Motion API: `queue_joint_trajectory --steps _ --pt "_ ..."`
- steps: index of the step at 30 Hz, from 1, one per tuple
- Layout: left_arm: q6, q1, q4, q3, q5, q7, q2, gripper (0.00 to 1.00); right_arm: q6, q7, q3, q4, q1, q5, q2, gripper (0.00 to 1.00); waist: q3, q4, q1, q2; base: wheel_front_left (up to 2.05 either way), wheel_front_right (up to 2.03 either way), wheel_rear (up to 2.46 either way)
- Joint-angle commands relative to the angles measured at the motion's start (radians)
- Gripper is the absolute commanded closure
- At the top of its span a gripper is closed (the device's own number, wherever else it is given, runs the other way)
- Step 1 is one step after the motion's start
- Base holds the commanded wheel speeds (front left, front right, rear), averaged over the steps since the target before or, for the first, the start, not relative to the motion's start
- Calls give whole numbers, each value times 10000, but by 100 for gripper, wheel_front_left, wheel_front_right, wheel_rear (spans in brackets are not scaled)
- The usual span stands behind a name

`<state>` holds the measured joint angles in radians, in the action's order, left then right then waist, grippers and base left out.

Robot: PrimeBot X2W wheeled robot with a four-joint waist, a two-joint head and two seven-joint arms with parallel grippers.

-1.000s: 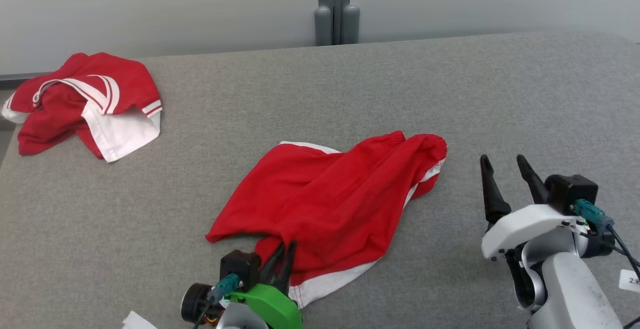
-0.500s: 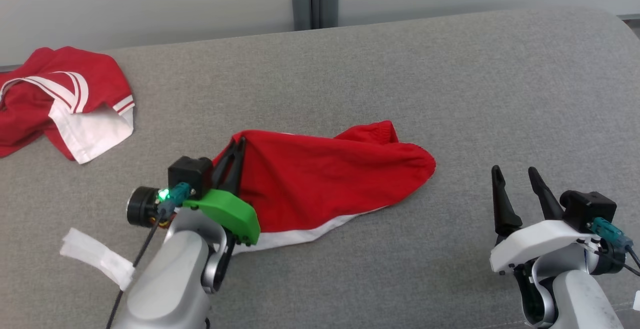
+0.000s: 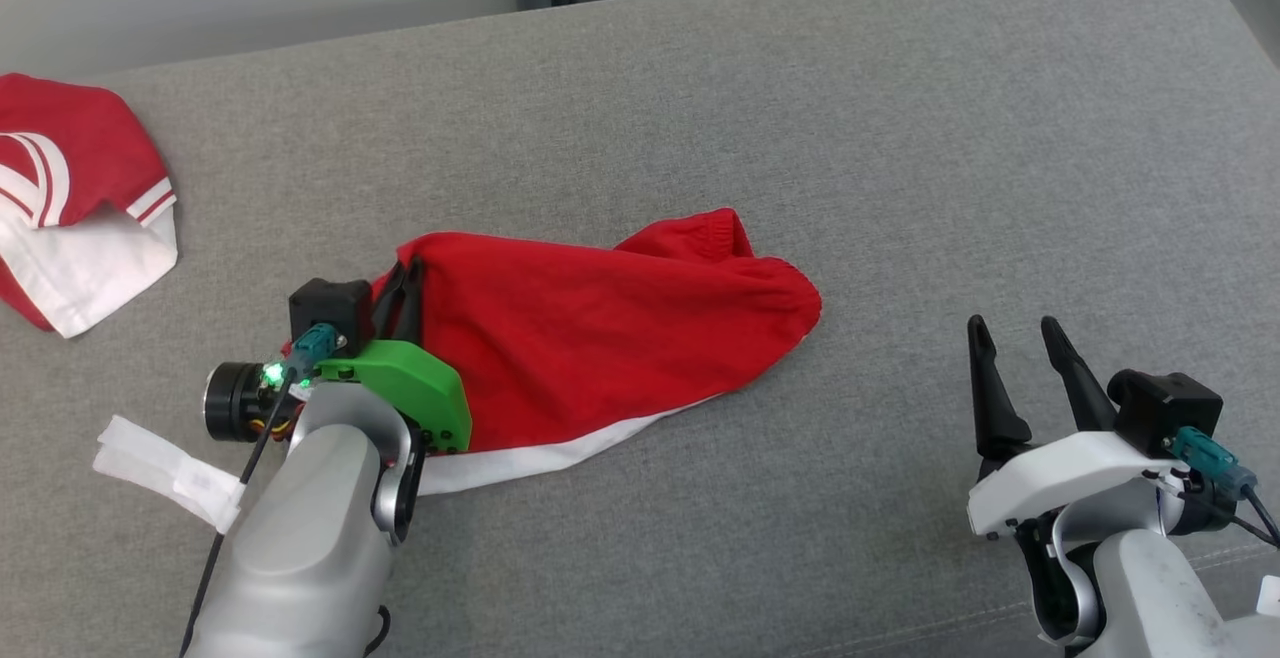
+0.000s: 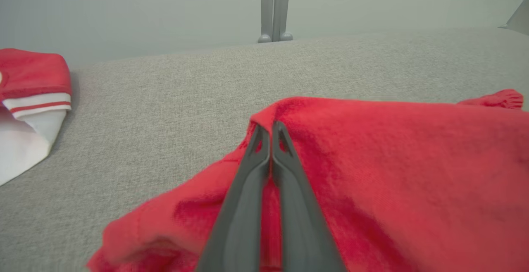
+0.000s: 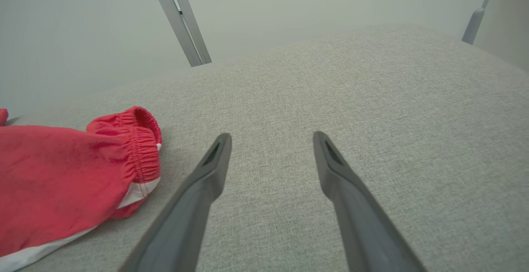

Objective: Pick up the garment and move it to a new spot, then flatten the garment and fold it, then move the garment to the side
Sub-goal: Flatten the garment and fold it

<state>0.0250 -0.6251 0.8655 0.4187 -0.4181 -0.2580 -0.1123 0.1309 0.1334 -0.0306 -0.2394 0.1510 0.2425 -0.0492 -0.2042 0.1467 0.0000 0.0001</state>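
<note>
I see the grey table [image 3: 800, 118] with the red garment [image 3: 600, 328] left of centre, 1 more garment [image 3: 70, 198] at far left. My left claw [image 3: 408, 266] pinches the red garment's left edge. My right claw [image 3: 1012, 320] hangs spread, well apart.

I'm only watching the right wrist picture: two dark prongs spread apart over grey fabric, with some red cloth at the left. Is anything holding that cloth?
Observer: Yes. In the head view the left gripper is shut on the left end of the red garment, which is pinched up into a peak there.
Operator: Is that the only piece of clothing around?
Observer: No. A second red-and-white garment lies crumpled at the far left of the grey surface, apart from the held one.
</note>
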Motion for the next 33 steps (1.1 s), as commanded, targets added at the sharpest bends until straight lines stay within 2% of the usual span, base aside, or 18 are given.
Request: queue_joint_trajectory --steps 1,8,9,10,11,17,23,33 --pt "115 96 81 -115 43 -82 1 100 -3 42 -37 -27 -8 4 -23 0 12 -25 0 -1 0 0 0" --pt "316 497 184 -504 316 -74 159 100 -3 -66 -82 -17 -192 -99 -23 0 272 -215 0 -1 0 0 0" --pt "284 530 206 -531 326 -75 163 80 -5 -61 -72 -9 -202 -100 -23 0 317 -234 0 -1 0 0 0" --pt "278 558 175 -574 352 -75 179 16 -3 -75 -63 -9 -222 -97 -23 0 379 -263 0 -1 0 0 0" --pt "261 587 110 -623 371 -76 198 0 -3 -75 -64 -24 -238 -95 -23 0 437 -293 0 -1 0 0 0" --pt "73 938 -580 -976 584 -74 324 0 -5 -100 -63 -20 -472 -120 -23 0 884 -539 0 -1 0 0 0" --pt "-201 1694 -1454 -1187 940 -66 399 0 -3 28 -264 46 -758 -216 -23 0 1579 -1059 0 -1 0 0 0" --pt "-268 3699 -3212 -1456 1435 -66 483 0 -3 558 -496 113 -1441 -635 -25 0 2475 -2027 0 -1 0 0 0"
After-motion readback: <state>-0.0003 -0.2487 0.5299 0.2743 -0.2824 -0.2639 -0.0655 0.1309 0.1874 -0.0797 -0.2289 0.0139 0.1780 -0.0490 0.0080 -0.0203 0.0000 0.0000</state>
